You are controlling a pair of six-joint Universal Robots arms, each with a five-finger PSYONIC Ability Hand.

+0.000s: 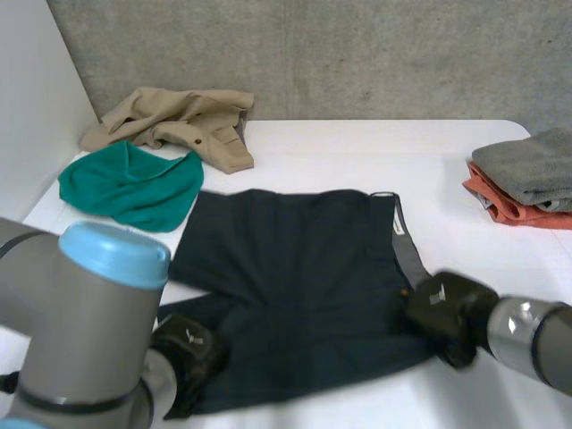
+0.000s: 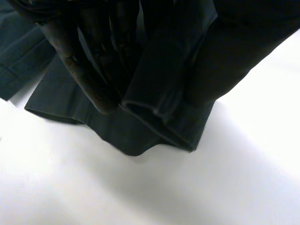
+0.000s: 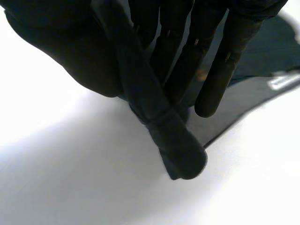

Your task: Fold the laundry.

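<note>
since the near edge looks set to be folded over, the left hand pinches the leg hem of the dark shorts and the right hand pinches the waist corner. the shorts' far part lies on the table, the near edge held up off it, with bare room behind and a green cloth just beside 1 far corner.

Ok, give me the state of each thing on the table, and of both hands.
Dark shorts: spread out, not yet folded.
Left hand: pinching the shorts' hem corner.
Right hand: pinching the waistband corner.
Green cloth: crumpled.
Tan garment: crumpled.
Grey cloth: folded, atop folded orange cloth.
</note>
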